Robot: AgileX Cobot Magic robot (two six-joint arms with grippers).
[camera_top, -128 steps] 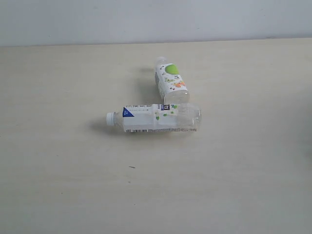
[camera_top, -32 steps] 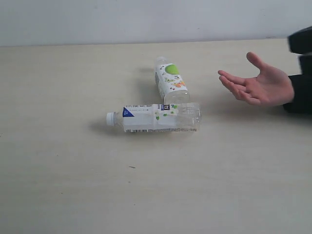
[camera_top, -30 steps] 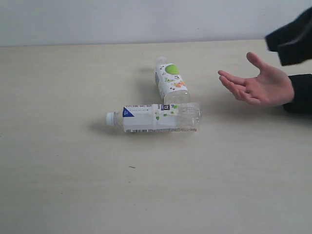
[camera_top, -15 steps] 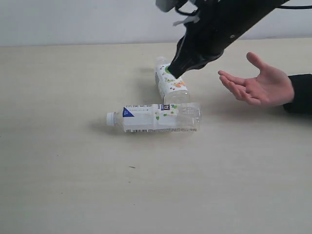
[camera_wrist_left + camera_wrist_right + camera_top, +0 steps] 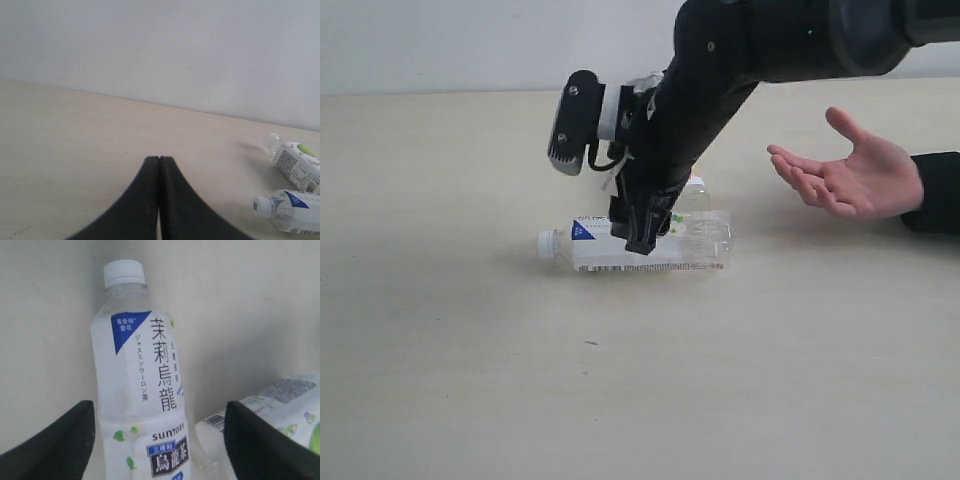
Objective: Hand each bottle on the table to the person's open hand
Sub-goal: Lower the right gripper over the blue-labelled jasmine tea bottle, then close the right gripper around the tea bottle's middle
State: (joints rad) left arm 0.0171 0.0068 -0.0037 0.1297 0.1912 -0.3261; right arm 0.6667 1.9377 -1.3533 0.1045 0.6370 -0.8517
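Note:
A clear bottle with a white cap and a white label with a blue corner [image 5: 595, 243] [image 5: 137, 385] lies on its side on the table [image 5: 460, 360]. My right gripper [image 5: 641, 236] [image 5: 158, 412] hangs just above its middle, open, one finger on each side of it. A second bottle with a green-printed label [image 5: 696, 193] [image 5: 282, 407] lies behind it, mostly hidden by my arm in the exterior view. The person's open hand [image 5: 850, 175] waits palm up at the right. My left gripper [image 5: 159, 160] is shut and empty, away from both bottles [image 5: 296, 164] [image 5: 292, 211].
The right arm [image 5: 740, 60] reaches in from the top right, passing above the far bottle. A dark sleeve [image 5: 932, 190] sits at the right edge. A pale wall [image 5: 470, 40] borders the table's far side.
The right arm swung in from the upper right and came down over the blue-cornered bottle, and its jaws opened. The hand came in at the right, and both bottles stayed put.

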